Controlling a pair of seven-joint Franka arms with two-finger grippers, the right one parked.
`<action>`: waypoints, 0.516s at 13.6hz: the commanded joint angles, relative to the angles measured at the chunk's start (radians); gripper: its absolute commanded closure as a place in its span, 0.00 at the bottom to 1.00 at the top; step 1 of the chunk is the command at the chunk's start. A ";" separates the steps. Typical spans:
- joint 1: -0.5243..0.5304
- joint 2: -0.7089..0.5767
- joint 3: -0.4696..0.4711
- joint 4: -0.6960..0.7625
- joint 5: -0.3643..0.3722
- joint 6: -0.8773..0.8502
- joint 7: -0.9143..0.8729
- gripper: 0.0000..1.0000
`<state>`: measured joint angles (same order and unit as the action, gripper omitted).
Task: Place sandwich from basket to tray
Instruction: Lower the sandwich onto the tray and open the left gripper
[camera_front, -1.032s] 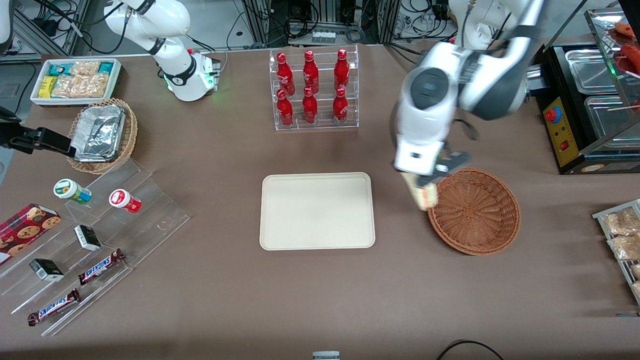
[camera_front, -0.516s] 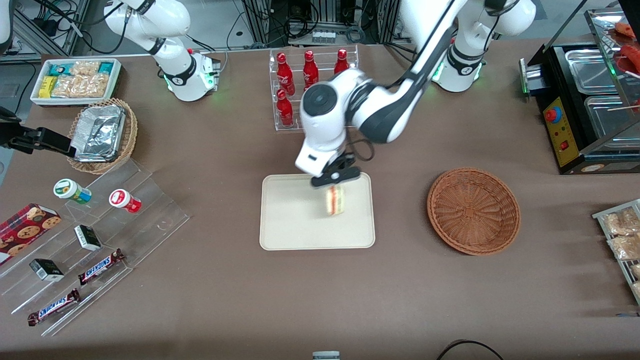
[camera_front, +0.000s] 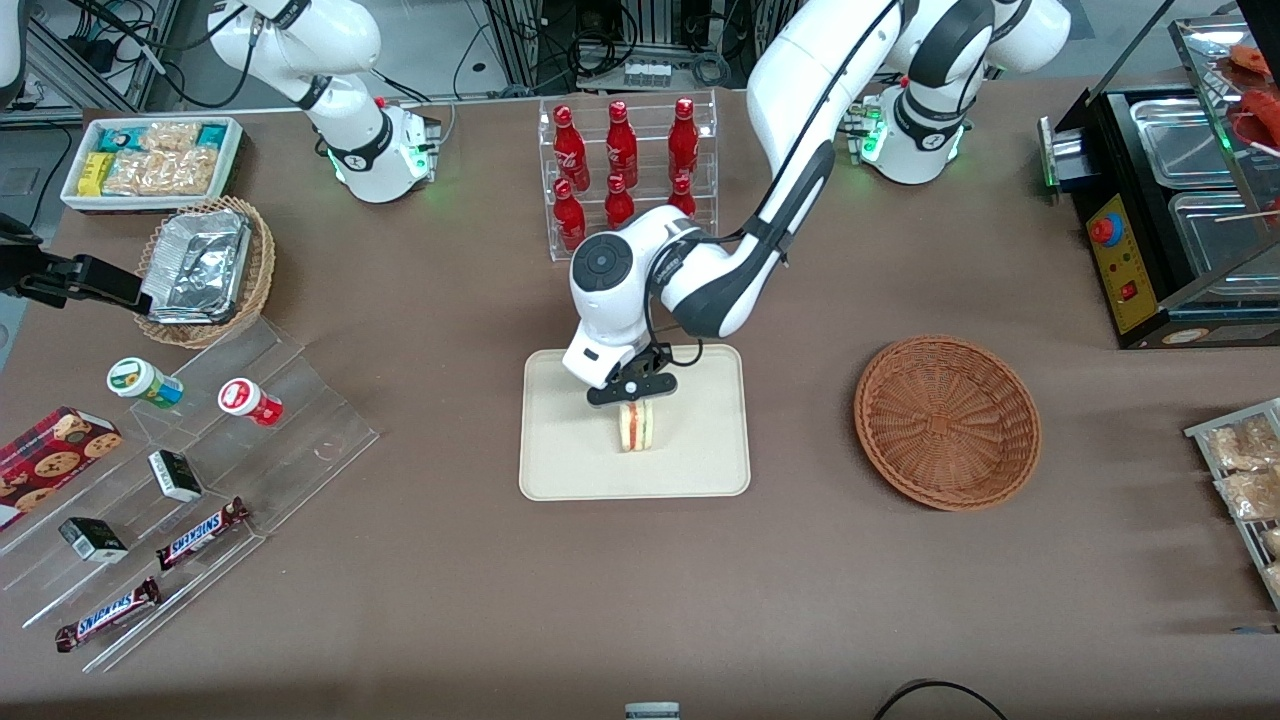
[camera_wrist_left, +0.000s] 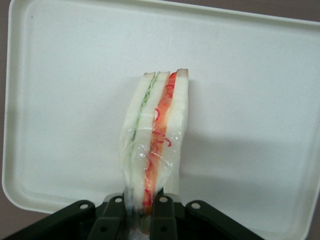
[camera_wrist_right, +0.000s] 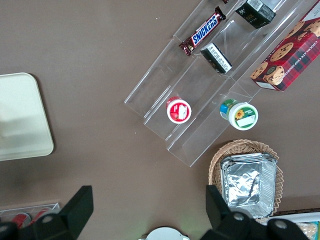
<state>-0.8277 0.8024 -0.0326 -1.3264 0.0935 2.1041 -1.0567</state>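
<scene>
The cream-white tray (camera_front: 570, 450) lies in the middle of the table. My left gripper (camera_front: 633, 393) is low over the tray, shut on the sandwich (camera_front: 636, 427), a plastic-wrapped wedge of pale bread with red and green filling. The sandwich hangs below the fingers, its lower end at or just above the tray floor. In the left wrist view the sandwich (camera_wrist_left: 156, 135) is pinched between the two black fingers (camera_wrist_left: 163, 212) with the tray (camera_wrist_left: 250, 100) right beneath it. The reddish-brown wicker basket (camera_front: 947, 421) stands beside the tray toward the working arm's end, with nothing in it.
A clear rack of red bottles (camera_front: 628, 180) stands farther from the front camera than the tray. A tan basket with foil (camera_front: 205, 270), a snack bin (camera_front: 150, 160) and acrylic steps with snacks (camera_front: 180, 480) lie toward the parked arm's end. A black metal counter (camera_front: 1180, 200) stands at the working arm's end.
My left gripper carried the sandwich from the basket's rim across to above the tray, then lowered it toward the tray floor. The basket has stayed empty.
</scene>
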 joint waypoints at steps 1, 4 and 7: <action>-0.018 0.034 0.010 0.041 0.023 -0.007 0.004 1.00; -0.019 0.043 0.006 0.044 0.023 -0.004 0.004 0.74; -0.018 0.021 0.006 0.056 0.023 -0.013 0.004 0.01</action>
<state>-0.8350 0.8245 -0.0328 -1.3039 0.1031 2.1045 -1.0549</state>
